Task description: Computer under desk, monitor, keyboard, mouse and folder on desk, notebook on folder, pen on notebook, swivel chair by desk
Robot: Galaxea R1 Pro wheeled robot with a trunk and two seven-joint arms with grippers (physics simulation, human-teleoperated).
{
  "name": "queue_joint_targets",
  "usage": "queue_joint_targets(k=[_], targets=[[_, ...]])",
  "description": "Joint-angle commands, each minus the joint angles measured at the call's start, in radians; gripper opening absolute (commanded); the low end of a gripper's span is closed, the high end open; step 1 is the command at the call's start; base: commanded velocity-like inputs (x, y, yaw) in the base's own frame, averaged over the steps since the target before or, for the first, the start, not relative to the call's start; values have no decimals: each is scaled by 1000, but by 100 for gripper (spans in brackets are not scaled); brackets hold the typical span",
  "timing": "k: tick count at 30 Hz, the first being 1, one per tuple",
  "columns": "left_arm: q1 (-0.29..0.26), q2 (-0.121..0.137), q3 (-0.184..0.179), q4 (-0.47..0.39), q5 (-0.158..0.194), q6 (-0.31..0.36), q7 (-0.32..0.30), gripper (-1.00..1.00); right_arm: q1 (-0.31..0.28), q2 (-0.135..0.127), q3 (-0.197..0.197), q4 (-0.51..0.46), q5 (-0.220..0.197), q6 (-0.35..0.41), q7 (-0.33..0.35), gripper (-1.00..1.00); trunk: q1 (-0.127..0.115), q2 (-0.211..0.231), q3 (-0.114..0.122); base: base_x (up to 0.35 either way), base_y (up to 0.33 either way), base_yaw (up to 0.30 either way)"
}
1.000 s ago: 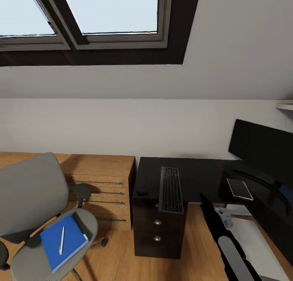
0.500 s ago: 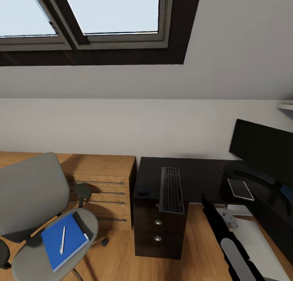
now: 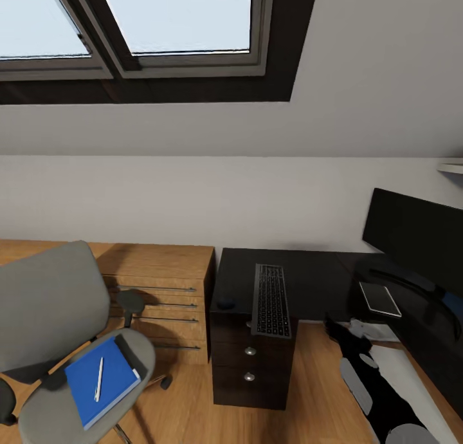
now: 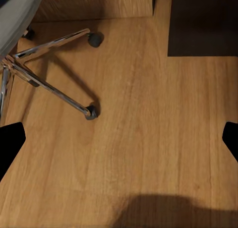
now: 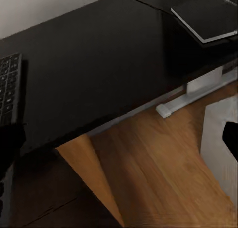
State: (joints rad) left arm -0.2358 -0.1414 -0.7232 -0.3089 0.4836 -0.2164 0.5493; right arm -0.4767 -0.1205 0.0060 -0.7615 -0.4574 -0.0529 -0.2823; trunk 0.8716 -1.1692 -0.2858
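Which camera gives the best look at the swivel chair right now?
The head view: it shows the swivel chair nearly whole, grey back, armrest and seat carrying the folder and pen. The left wrist view catches just its silver star base and castors, plus a seat edge.

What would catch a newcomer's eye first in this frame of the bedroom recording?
Probably the bright-blue folder on the grey swivel chair's seat at lower left, with a thin white pen lying on top. Next, the glossy black desk at centre right, the keyboard overhanging its front edge above the drawer unit, the small mouse beside it, and the wide monitor at far right. Overhead, dark-framed skylights dominate the sloped ceiling.
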Motion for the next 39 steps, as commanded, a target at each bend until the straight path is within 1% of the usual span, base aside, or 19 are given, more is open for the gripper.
queue_joint_targets(k=[1,5,7,9,10,15,16,17,23,31,33,34,37,39], targets=[[-1,0,-8,1,11,-6,4,100,-5,-1,2,13,0,-6,-13,100,0,-1,-1,0,0,0],[-1,0,-8,1,10,-6,4,100,-16,-10,-1,39,22,-6,-52,100,0,-1,-1,0,0,0],[-2,0,-8,1,10,-6,4,100,-20,-29,-6,51,31,-5,-82,100,0,-1,-1,55,-50,0],[-1,0,-8,2,11,-6,4,100,-22,-43,-14,55,33,-5,-92,100,0,-1,-1,154,-136,0],[-2,0,-8,3,11,-6,4,100,-22,-53,-25,56,34,-4,-96,100,0,-1,-1,196,-171,0],[-1,0,-8,3,11,-6,4,100,-23,-76,-59,58,35,-4,-101,100,0,-1,-1,224,-194,0],[-1,0,-8,4,11,-6,4,100,-23,-96,-72,58,35,-3,-102,100,0,-1,-1,246,-213,0],[-1,0,-8,4,11,-5,4,100,-23,-104,-75,59,36,-4,-102,100,0,-1,-1,248,-215,0],[-1,0,-9,4,11,-6,4,100,-23,-117,-80,61,39,-7,-102,100,0,-1,-1,209,-174,0],[-1,0,-10,4,10,-9,4,100,-23,-122,-81,73,37,-13,-102,100,0,-1,-1,41,-33,0],[-1,0,-9,4,10,-13,4,100,-24,-123,-82,89,36,-41,-102,100,0,-1,-1,159,-4,0],[-1,0,-10,8,11,-14,3,100,-35,-125,-82,116,37,-47,-101,100,0,-1,-1,269,-1,0],[-2,0,-10,12,11,-14,0,100,-52,-133,-81,151,42,-50,-97,100,0,-1,-1,289,-1,0],[-2,0,-9,13,12,-14,-12,100,-60,-138,-80,171,43,-50,-94,100,0,-1,-1,311,0,0]])
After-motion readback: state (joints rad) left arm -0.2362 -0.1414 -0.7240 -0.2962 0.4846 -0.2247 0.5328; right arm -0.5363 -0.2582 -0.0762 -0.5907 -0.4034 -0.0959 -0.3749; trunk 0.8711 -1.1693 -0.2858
